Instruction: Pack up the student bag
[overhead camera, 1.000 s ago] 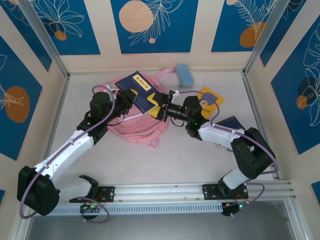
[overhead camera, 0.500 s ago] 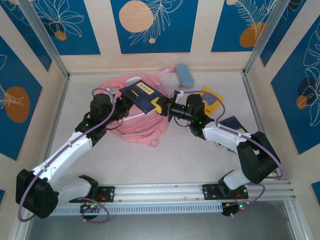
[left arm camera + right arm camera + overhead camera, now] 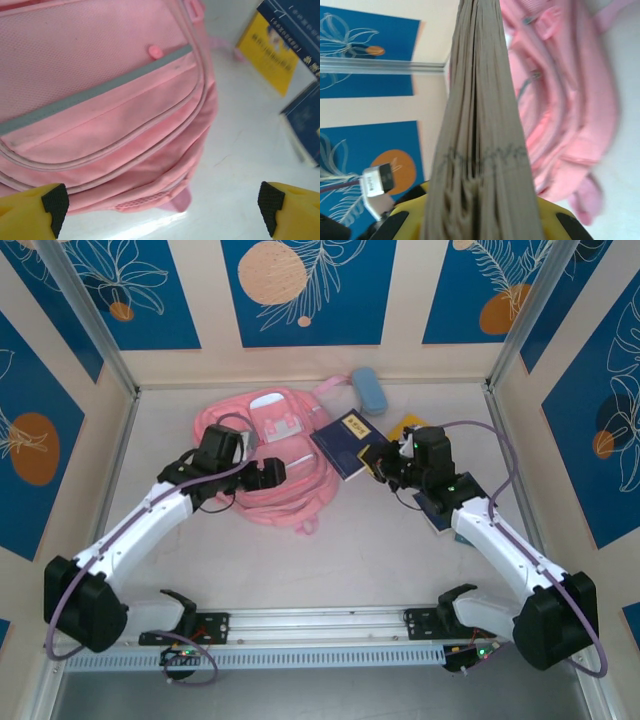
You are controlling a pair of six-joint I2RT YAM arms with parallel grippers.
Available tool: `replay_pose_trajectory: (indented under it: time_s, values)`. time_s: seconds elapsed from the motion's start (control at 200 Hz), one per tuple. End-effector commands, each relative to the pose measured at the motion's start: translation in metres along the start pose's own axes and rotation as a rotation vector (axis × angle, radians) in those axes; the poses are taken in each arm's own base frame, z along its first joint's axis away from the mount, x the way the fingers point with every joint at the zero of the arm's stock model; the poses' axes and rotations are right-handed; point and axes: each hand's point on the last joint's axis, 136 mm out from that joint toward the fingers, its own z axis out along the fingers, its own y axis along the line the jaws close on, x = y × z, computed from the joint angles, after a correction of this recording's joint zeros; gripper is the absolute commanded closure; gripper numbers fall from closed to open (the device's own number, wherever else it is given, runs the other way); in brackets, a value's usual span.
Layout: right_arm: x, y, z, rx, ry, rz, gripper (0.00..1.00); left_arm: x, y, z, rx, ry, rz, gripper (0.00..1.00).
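Left fingers [image 3: 272, 473] just let go and now hang wide open over the student bag [image 3: 100, 100], a soft pink zippered fabric pack slumped flat at the back-left of the surface [image 3: 350, 560]. Right fingers [image 3: 383, 462] are clamped on the navy book [image 3: 343, 443], which has been pulled out beside the bag. So it's still unpacked.

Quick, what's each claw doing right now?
Left claw: open, holding nothing.
Right claw: closed on the dark blue book.
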Motion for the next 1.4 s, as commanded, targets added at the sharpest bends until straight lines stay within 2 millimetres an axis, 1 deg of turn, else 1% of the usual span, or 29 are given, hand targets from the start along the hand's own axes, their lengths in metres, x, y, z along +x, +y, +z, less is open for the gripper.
replay_pose_trajectory:
  time_s: [0.0, 0.065, 0.115, 0.12, 0.135, 0.14, 0.145, 0.195, 0.255, 0.395, 0.515, 0.63, 0.725, 0.825, 0.905, 0.96, 1.035, 1.19, 1.29, 1.39]
  values:
    - [-0.007, -0.014, -0.016, 0.07, -0.021, -0.087, 1.0, 0.014, 0.011, 0.006, -0.072, 0.121, 0.216, 0.02]
    - [-0.008, -0.021, -0.021, 0.085, -0.034, -0.091, 1.0, 0.011, 0.012, 0.016, -0.099, 0.148, 0.284, 0.03]
    - [-0.009, -0.026, -0.025, 0.091, -0.046, -0.089, 1.0, 0.012, 0.016, 0.024, -0.133, 0.184, 0.334, 0.06]
    - [-0.009, -0.026, -0.025, 0.091, -0.046, -0.09, 1.0, 0.01, 0.015, 0.025, -0.135, 0.18, 0.339, 0.06]
    - [-0.009, -0.028, -0.026, 0.093, -0.046, -0.089, 1.0, 0.012, 0.017, 0.027, -0.146, 0.196, 0.355, 0.08]
    - [-0.009, -0.028, -0.026, 0.093, -0.049, -0.089, 1.0, 0.009, 0.016, 0.028, -0.148, 0.192, 0.36, 0.08]
    - [-0.009, -0.028, -0.026, 0.093, -0.05, -0.089, 1.0, 0.011, 0.017, 0.029, -0.153, 0.201, 0.365, 0.08]
    - [-0.011, -0.031, -0.028, 0.099, -0.054, -0.087, 1.0, 0.008, 0.019, 0.037, -0.186, 0.227, 0.408, 0.11]
    - [-0.014, -0.035, -0.028, 0.106, -0.05, -0.08, 1.0, 0.009, 0.021, 0.048, -0.205, 0.268, 0.454, 0.14]
    - [-0.016, -0.04, -0.026, 0.109, -0.031, -0.063, 1.0, 0.013, 0.017, 0.075, -0.198, 0.344, 0.534, 0.23]
    - [-0.017, -0.044, -0.024, 0.106, -0.029, -0.047, 1.0, 0.017, 0.014, 0.093, -0.2, 0.396, 0.595, 0.27]
    - [-0.017, -0.047, -0.023, 0.107, -0.017, -0.039, 1.0, 0.012, 0.018, 0.107, -0.244, 0.419, 0.628, 0.3]
    - [-0.017, -0.049, -0.023, 0.108, -0.012, -0.033, 1.0, 0.013, 0.021, 0.116, -0.267, 0.448, 0.655, 0.33]
    - [-0.017, -0.053, -0.022, 0.113, -0.011, -0.022, 1.0, 0.014, 0.022, 0.124, -0.289, 0.456, 0.71, 0.33]
    - [-0.017, -0.055, -0.021, 0.118, -0.007, -0.014, 1.0, 0.015, 0.023, 0.127, -0.304, 0.471, 0.746, 0.34]
    - [-0.016, -0.056, -0.021, 0.119, -0.003, -0.01, 1.0, 0.013, 0.025, 0.128, -0.327, 0.473, 0.765, 0.38]
    - [-0.016, -0.056, -0.02, 0.118, 0.001, -0.008, 1.0, 0.008, 0.026, 0.127, -0.353, 0.467, 0.779, 0.49]
    - [-0.016, -0.056, -0.022, 0.121, -0.003, -0.006, 1.0, -0.003, 0.016, 0.12, -0.34, 0.428, 0.79, 0.65]
    - [-0.015, -0.057, -0.024, 0.129, -0.006, -0.005, 1.0, -0.011, 0.008, 0.112, -0.329, 0.383, 0.793, 0.79]
    - [-0.014, -0.058, -0.027, 0.133, -0.01, -0.006, 1.0, -0.022, -0.001, 0.099, -0.321, 0.321, 0.791, 0.88]
